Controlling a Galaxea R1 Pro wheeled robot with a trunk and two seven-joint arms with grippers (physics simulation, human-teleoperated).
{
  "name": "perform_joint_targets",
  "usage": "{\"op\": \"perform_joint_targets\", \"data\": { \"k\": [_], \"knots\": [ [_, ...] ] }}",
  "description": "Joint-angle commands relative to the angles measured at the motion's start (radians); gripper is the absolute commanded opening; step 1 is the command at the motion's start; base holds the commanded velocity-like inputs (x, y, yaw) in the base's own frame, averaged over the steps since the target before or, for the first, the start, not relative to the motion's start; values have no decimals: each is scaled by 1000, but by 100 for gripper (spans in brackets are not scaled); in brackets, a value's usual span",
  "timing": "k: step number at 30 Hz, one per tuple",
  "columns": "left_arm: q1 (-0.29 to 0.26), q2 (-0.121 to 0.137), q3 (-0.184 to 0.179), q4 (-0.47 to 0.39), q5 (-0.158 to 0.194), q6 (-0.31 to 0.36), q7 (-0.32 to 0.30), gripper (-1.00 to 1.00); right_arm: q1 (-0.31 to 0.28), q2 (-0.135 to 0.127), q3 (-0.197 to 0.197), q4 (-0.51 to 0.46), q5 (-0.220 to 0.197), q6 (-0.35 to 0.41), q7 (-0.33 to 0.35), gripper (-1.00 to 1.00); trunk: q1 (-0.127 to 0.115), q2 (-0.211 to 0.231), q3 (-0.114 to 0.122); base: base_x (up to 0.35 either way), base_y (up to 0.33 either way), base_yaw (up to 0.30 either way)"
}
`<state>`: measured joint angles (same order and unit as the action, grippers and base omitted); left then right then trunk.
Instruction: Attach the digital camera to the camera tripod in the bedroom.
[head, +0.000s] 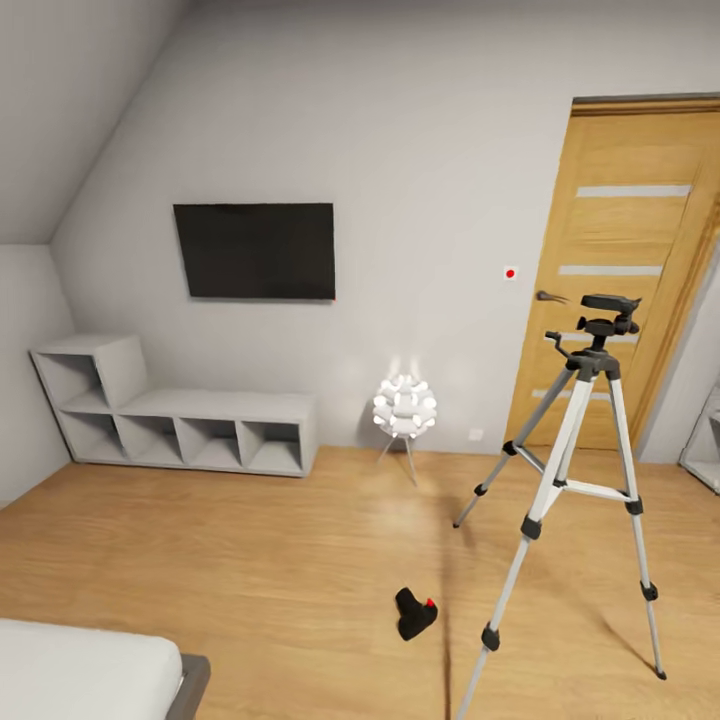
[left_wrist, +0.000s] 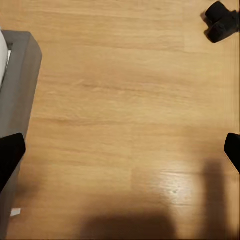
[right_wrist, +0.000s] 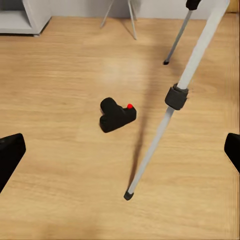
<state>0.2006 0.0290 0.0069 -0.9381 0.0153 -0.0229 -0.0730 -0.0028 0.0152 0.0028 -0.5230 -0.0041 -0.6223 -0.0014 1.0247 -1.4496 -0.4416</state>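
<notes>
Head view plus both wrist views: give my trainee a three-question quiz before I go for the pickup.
1. True or false: the camera is mounted on the tripod.
2. What does the camera lie on?
3. Beside the left gripper lies: A) lamp B) bed edge C) door

Key: 1 false, the tripod head is bare. 2 The wood floor, beside a tripod leg. 3 B.

The camera is a small black chunky body with a red button, lying on the wood floor, near and just left of the tripod's nearest leg. The tripod stands upright at right before the door, three silver-grey legs spread, black joints, black pan head on top bare.
</notes>
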Motion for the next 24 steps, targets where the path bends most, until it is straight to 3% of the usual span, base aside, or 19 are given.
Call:
{"op": "perform_joint_targets", "data": {
  "k": [1, 12, 24],
  "knots": [
    [0, 0, 1, -1, 2, -2, -4, 100, 0, 0, 0, 0, -1, -2, 0, 100, 0, 0, -1, 146, -56, -220],
    [0, 0, 1, 0, 2, -2, -4, 100, 0, 1, 1, 0, -1, -2, -1, 100, 0, 0, -1, 173, 106, -62],
    [0, 0, 1, -1, 2, -2, -4, 100, 0, 1, 0, -1, -2, -7, -2, 100, 0, 0, -1, 12, 6, 0]
  ]
}}
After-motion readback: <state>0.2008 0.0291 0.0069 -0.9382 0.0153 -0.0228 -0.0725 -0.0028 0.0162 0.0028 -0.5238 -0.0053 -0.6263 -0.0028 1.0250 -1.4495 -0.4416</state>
